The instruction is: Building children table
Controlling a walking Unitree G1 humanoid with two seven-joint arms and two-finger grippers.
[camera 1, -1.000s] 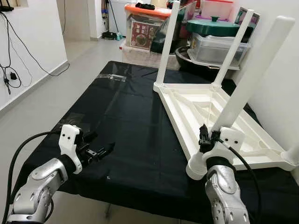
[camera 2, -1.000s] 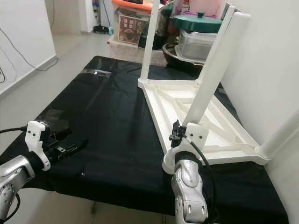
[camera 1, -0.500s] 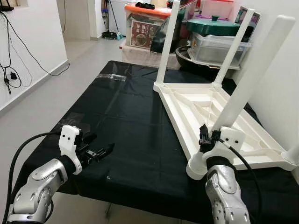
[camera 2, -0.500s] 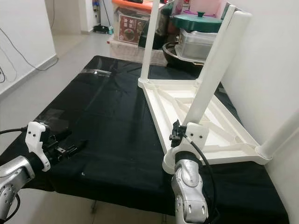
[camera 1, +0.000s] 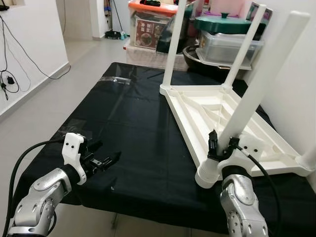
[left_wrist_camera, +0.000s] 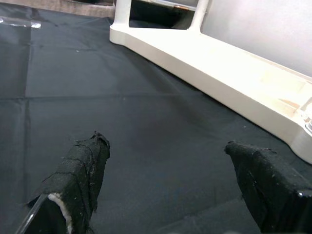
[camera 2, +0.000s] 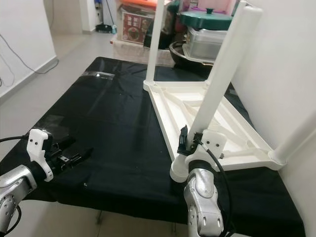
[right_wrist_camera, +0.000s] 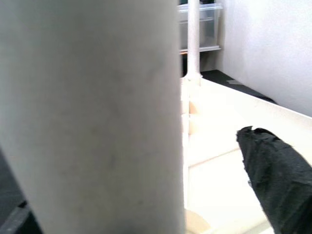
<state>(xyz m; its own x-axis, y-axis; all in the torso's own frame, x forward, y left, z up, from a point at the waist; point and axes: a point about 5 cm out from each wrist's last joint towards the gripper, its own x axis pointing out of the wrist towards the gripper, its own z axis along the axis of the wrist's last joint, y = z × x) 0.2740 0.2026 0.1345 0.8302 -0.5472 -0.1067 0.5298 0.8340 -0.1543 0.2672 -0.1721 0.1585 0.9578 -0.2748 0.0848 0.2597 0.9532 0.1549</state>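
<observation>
A white children's table (camera 1: 207, 109) lies upside down on the black-covered surface (camera 1: 128, 118), legs pointing up. Its near leg (camera 1: 261, 84) stands between the fingers of my right gripper (camera 1: 218, 146), just above the corner socket (camera 1: 206, 177). In the right wrist view that near leg (right_wrist_camera: 97, 112) is close up, and one black finger (right_wrist_camera: 275, 183) stands apart from it with a gap, so the gripper is open around the leg. My left gripper (camera 1: 106, 159) hovers open over the cloth at the near left, its fingers (left_wrist_camera: 83, 170) spread wide and holding nothing.
Two far legs (camera 1: 173, 44) (camera 1: 243, 49) rise at the back, and a fourth (camera 1: 308, 159) rests by the right wall (camera 1: 296, 94). Storage boxes and a green-lidded pot (camera 1: 224, 24) crowd the back. Tape (camera 1: 117, 80) marks the cloth. Open floor (camera 1: 54, 94) lies to the left.
The camera has tipped slightly, shifting the scene up. My right wrist has shifted a little further right at the near leg. The left gripper holds its place.
</observation>
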